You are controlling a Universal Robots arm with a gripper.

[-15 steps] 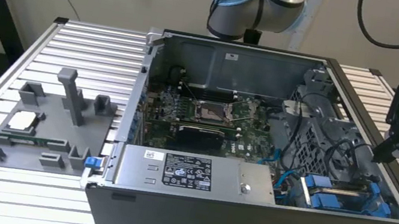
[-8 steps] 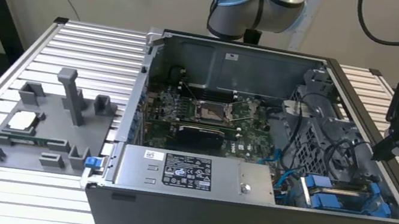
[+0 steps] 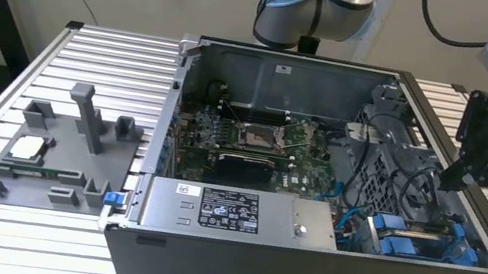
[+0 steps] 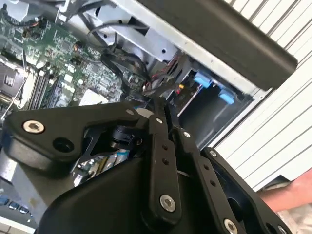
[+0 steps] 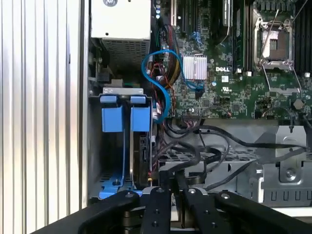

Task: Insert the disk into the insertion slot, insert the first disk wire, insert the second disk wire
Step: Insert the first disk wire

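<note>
We see the gripper [image 3: 448, 180], clenched, hanging just above the insertion slot [image 5: 119, 91], where the blue-framed disk [image 5: 140, 119] appears seated, apparently for cabling.

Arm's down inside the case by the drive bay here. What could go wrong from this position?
1. The pincer sits right at the loose black cables beside the insertion slot; any travel could snag or tug one.
2. The blue cable loops close to the slot's blue tabs, so a sideways move might catch it or pull at its plug on the board.
</note>
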